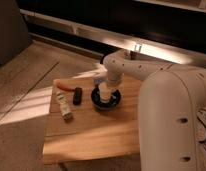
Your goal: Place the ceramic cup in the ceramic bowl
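Observation:
The ceramic bowl [107, 101], round and glossy black, sits on the wooden table [91, 135] near its far edge. The ceramic cup [104, 92], small and cream-beige, stands upright over the middle of the bowl, its base down inside the rim. My gripper [105, 86] reaches straight down from the white arm's wrist [114, 69] and is shut on the cup from above. Whether the cup's bottom touches the bowl is hidden by the rim.
Left of the bowl lie a small black block [77, 95], a pale bottle-like item [64, 107] and an orange-red object [64, 85]. My white body [171, 125] fills the right side. Floor lies left of the table, with a dark wall behind.

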### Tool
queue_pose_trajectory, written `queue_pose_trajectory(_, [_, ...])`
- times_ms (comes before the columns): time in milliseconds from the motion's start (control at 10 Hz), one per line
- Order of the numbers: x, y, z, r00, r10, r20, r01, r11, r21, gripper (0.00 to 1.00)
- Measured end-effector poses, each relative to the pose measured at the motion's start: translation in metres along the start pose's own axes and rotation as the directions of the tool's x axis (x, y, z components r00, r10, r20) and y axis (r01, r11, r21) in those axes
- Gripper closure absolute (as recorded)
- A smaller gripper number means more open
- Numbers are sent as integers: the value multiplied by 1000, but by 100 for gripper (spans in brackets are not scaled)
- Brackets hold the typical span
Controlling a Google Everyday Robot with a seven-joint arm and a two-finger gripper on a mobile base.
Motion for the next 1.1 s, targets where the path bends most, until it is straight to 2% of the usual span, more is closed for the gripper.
queue_pose_trajectory(100, [-3, -3, 0, 1000, 9, -6, -8, 1000, 21, 100])
queue_pose_trajectory(300, [-6, -3, 4, 1000, 19, -19, -18, 999, 40, 100])
queue_pose_trajectory(500, [-10, 3, 15, 999, 40, -28, -40, 999, 19, 100])
queue_pose_trajectory(700, [-17, 7, 23, 998, 57, -17, -57, 998, -10, 100])
queue_pose_trajectory(900, [-21, 6, 27, 998, 63, -7, -63, 998, -19, 100])
queue_pose_trajectory(1000, [-22, 6, 30, 998, 57, -2, -57, 998, -25, 94])
queue_pose_trajectory(1100, [-24, 7, 31, 999, 48, 4, -48, 998, -31, 84])
